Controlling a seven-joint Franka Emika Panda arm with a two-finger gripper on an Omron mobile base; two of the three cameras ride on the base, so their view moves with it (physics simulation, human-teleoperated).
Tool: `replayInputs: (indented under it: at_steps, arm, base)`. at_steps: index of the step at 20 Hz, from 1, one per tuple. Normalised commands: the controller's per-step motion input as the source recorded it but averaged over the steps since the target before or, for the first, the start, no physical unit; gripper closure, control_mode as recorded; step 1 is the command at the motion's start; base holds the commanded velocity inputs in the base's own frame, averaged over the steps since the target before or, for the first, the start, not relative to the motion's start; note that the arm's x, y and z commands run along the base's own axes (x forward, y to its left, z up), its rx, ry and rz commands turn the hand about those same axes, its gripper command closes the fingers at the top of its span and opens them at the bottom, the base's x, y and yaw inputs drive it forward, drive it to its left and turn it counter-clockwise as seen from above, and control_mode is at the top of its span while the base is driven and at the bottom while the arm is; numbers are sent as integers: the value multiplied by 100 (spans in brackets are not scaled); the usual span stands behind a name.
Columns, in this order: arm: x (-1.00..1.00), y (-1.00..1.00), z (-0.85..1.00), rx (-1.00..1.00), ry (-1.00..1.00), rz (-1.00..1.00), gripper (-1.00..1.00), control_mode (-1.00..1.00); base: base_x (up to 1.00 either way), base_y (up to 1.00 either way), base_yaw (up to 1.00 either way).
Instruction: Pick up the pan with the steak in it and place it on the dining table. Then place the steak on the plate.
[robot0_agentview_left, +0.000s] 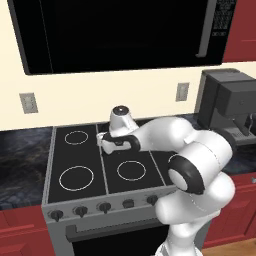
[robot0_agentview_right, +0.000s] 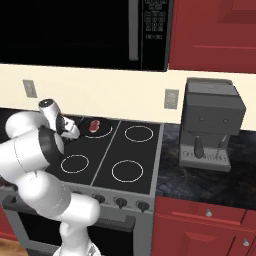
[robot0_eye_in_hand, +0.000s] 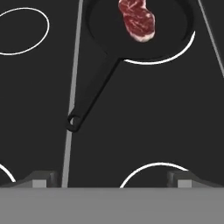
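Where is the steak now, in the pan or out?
In. The steak lies inside the pan, which sits on a stove burner.

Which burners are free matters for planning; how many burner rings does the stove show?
4: front-left, front-right, back-right, back-left under the pan. None seems hidden.

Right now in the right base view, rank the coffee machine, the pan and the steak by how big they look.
1. coffee machine, clearly largest
2. pan, a small dark disc on the stove's back left burner
3. steak, a small red patch inside the pan
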Motion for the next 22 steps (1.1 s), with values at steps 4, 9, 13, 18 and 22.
replayInputs:
  at_steps: [4,9,13,18,22]
  arm:
    - [22,12,-29,0,-5,0,-100,-100]
    - [29,13,-28,0,-4,-1,-100,-100]
    - [29,13,-23,0,-3,-2,-100,-100]
    - [20,13,-15,0,-2,-2,-100,-100]
    - [2,0,0,0,0,0,-100,-100]
  base:
    - [0,0,0]
    - [0,0,0]
    - [0,0,0]
    - [0,0,0]
    - [0,0,0]
